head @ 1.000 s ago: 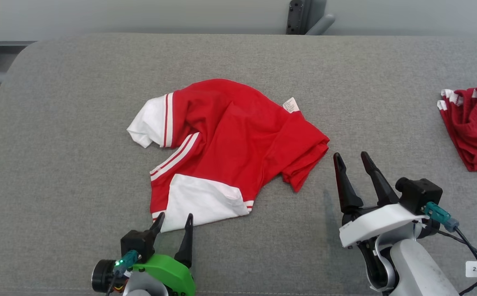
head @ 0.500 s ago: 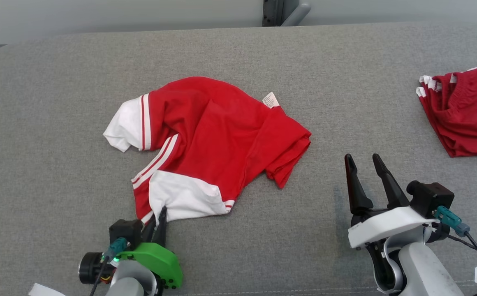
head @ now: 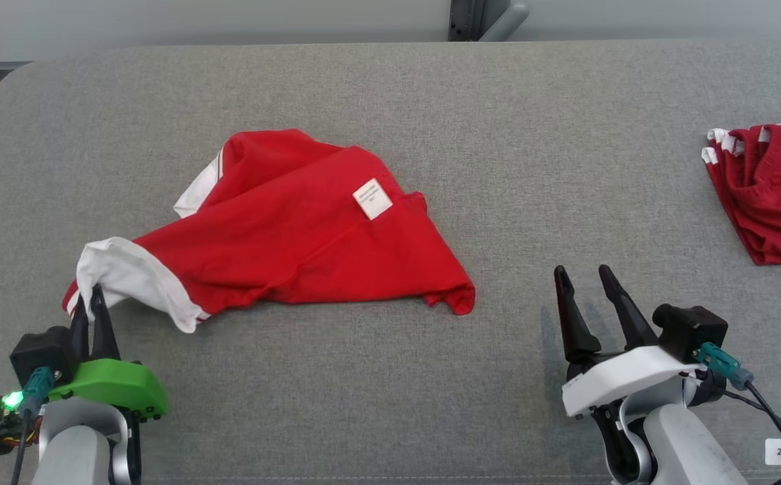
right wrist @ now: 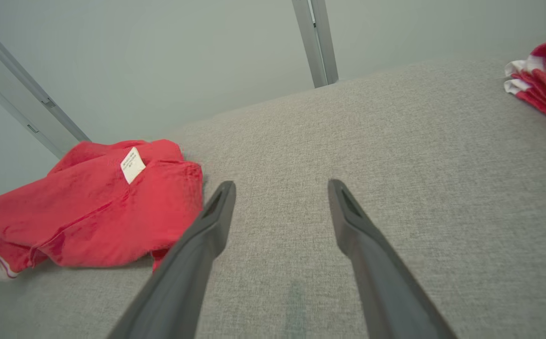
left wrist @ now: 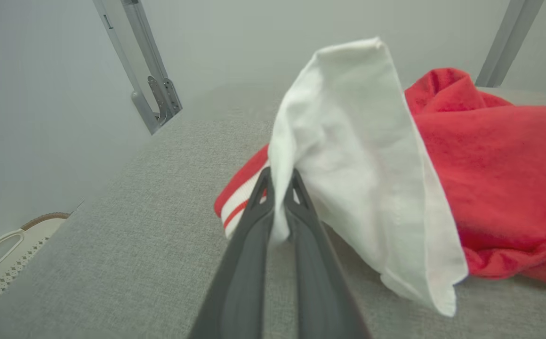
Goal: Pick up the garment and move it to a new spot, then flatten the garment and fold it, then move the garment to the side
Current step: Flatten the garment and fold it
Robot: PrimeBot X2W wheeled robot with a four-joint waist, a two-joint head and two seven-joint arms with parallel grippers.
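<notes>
Head view: white label point(head: 371, 199) on garment point(head: 296, 249), print unreadable.

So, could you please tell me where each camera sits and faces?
Head: looks down at the grey fabric-covered table; left gripper and right gripper at bottom.
Left wrist: looks along its shut fingers pinching the red-and-white cloth garment.
Right wrist: looks along its open fingers over the table.
Head and right wrist share the garment's white label.

The left gripper point(left wrist: 279, 175), jaws pressed together on a white edge of the garment point(left wrist: 489, 155), holds it raised off the grey table point(left wrist: 136, 235); red cloth bunches to the right.
</notes>
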